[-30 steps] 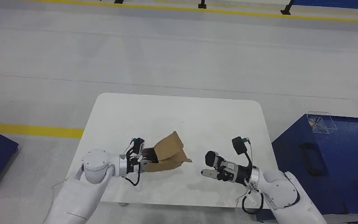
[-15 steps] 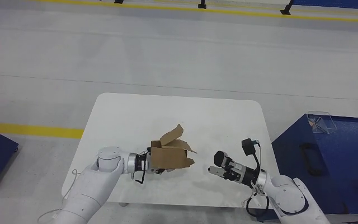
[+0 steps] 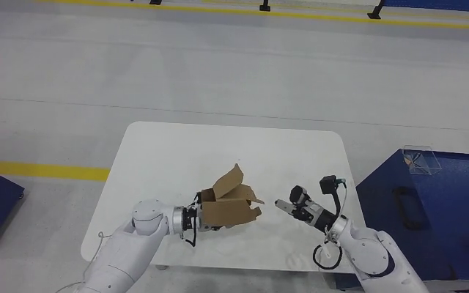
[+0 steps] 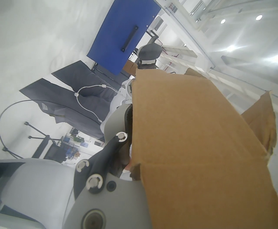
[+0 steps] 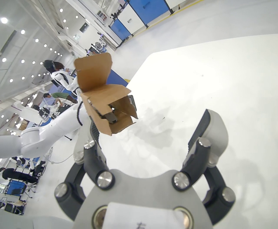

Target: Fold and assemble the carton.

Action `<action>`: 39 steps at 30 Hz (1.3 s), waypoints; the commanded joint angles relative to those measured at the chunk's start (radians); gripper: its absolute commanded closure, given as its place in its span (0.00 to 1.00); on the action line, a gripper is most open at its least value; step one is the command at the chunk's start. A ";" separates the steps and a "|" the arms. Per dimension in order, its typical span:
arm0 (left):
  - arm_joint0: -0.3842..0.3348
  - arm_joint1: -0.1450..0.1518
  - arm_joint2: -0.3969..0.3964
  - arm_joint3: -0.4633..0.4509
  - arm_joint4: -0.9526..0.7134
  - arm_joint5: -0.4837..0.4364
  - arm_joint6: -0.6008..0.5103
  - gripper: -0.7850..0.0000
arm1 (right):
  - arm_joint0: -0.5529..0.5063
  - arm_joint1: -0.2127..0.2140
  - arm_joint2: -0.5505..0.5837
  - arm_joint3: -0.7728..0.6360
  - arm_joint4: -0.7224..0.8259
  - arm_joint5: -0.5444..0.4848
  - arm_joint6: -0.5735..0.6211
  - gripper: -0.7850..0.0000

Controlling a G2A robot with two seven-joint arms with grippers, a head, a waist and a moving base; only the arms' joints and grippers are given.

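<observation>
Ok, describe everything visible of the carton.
The carton is plain brown cardboard, half-assembled: a boxy body with one flap standing up and shorter flaps splayed at its open end. It looks lifted off the white table, tilted, held at one wall by the left tool. Nothing else touches it.

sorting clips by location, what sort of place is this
Probably a large industrial or robot-testing hall: yellow lines on a wide pale floor, rows of ceiling lights, and blue partition panels behind.
</observation>
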 commanded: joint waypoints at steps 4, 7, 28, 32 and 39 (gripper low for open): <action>0.012 0.000 0.011 -0.024 0.015 -0.024 0.012 1.00 | 0.049 -0.013 -0.075 0.053 -0.052 0.033 -0.009 0.00; 0.011 0.000 0.013 -0.033 0.012 -0.022 0.011 1.00 | 0.074 -0.019 -0.109 0.081 -0.077 0.046 -0.007 0.00; -0.009 -0.002 0.024 -0.014 -0.035 0.008 -0.005 1.00 | 0.140 -0.049 -0.227 0.197 -0.049 0.019 0.035 0.00; -0.014 -0.003 0.030 -0.006 -0.037 0.010 -0.007 1.00 | 0.145 -0.052 -0.239 0.193 -0.049 0.012 0.041 0.00; -0.022 -0.005 0.037 0.003 -0.041 0.012 0.008 1.00 | 0.127 -0.041 -0.172 0.165 0.004 -0.024 0.043 0.00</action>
